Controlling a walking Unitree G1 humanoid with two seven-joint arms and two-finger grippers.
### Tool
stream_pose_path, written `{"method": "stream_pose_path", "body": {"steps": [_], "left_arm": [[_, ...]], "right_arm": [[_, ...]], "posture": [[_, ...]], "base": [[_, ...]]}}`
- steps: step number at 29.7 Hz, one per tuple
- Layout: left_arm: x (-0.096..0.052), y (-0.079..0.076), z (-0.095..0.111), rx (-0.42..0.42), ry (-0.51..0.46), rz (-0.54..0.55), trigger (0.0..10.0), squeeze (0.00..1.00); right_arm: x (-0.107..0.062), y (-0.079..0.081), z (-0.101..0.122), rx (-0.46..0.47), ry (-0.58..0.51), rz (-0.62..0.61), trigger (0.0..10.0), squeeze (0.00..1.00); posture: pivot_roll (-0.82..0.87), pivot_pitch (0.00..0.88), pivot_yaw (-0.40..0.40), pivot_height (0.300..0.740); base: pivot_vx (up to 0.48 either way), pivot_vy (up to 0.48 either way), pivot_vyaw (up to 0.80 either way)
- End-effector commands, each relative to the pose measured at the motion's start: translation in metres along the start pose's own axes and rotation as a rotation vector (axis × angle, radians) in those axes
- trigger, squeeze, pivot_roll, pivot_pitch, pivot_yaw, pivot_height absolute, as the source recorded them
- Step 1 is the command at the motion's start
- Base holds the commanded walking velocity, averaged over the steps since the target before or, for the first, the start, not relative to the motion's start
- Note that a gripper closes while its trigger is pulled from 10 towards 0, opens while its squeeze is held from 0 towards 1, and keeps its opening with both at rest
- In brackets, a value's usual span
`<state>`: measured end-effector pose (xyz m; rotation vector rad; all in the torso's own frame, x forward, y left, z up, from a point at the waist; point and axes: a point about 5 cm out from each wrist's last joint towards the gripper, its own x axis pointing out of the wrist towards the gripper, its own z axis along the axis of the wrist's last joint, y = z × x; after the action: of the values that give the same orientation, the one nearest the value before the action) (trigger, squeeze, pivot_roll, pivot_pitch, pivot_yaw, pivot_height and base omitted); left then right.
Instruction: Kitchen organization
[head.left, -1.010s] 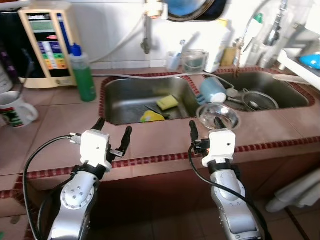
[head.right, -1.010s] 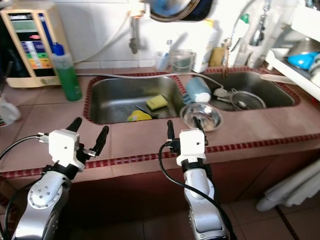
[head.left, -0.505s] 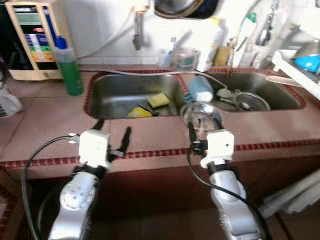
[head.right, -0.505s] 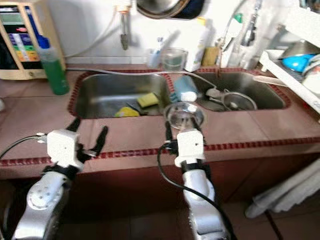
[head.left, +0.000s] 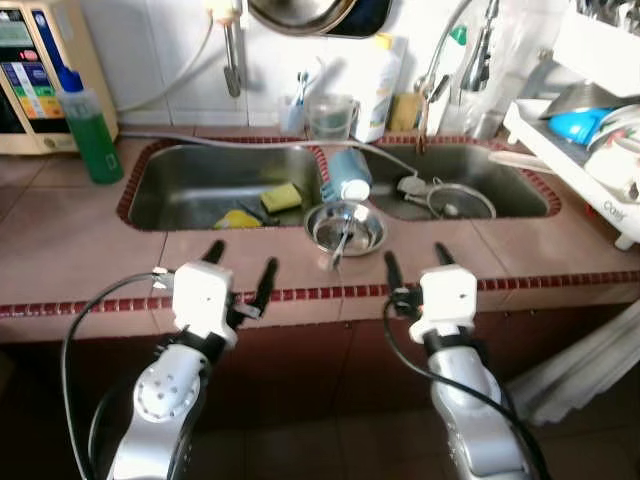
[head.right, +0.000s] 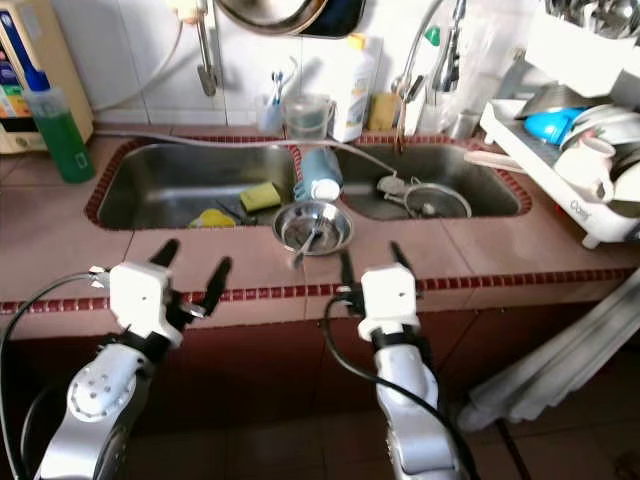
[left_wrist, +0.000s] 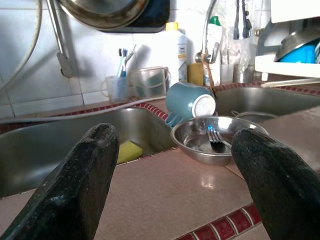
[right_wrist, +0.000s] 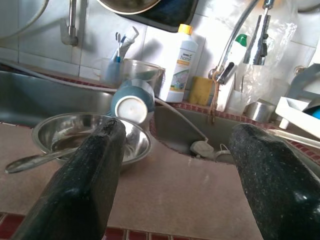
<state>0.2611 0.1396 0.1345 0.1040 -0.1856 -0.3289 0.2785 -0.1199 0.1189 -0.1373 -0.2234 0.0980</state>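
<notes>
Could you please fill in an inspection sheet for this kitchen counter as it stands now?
Surface: pink tiled counter with red edging, double steel sink set in.
Job's things: steel bowl on the divider between the basins, fork resting in it; blue mug lying on its side behind the bowl.
Clutter: yellow sponge in the left basin, strainer in the right basin, green bottle, white bottle, dish rack with crockery.
End effectors: left end effector and right end effector open, hovering at the counter's front edge, holding nothing.
Cables: black cable looping from the left wrist.
Surroundings: white tiled wall.
</notes>
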Motion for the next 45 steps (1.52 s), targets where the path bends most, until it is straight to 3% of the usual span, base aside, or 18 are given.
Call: {"method": "stream_pose_path", "body": {"steps": [1, 10, 38, 45], "left_arm": [[-0.0012, 0.0037, 0.0015, 0.013, 0.006, -0.010, 10.0, 0.00], [-0.0028, 0.0024, -0.0011, 0.000, 0.031, -0.057, 10.0, 0.00], [-0.0028, 0.0030, -0.0015, 0.006, 0.028, -0.058, 10.0, 0.00], [-0.0038, 0.0025, 0.0007, -0.002, 0.005, -0.046, 10.0, 0.00]], "right_arm": [[0.0027, 0.0045, 0.0077, 0.011, -0.028, 0.018, 10.0, 0.00], [-0.0009, 0.0060, 0.0055, 0.010, -0.019, 0.029, 10.0, 0.00], [-0.0014, 0.0084, 0.0042, 0.004, -0.013, 0.053, 10.0, 0.00], [-0.0022, 0.0084, 0.0039, 0.003, -0.009, 0.053, 10.0, 0.00]], "posture": [[-0.09, 0.000, -0.046, 0.740], [-0.09, 0.000, -0.044, 0.740], [-0.09, 0.000, -0.059, 0.740], [-0.09, 0.000, -0.057, 0.740]], "base": [[0.000, 0.000, 0.00], [0.000, 0.000, 0.00], [0.333, 0.000, 0.00], [0.000, 0.000, 0.00]]}}
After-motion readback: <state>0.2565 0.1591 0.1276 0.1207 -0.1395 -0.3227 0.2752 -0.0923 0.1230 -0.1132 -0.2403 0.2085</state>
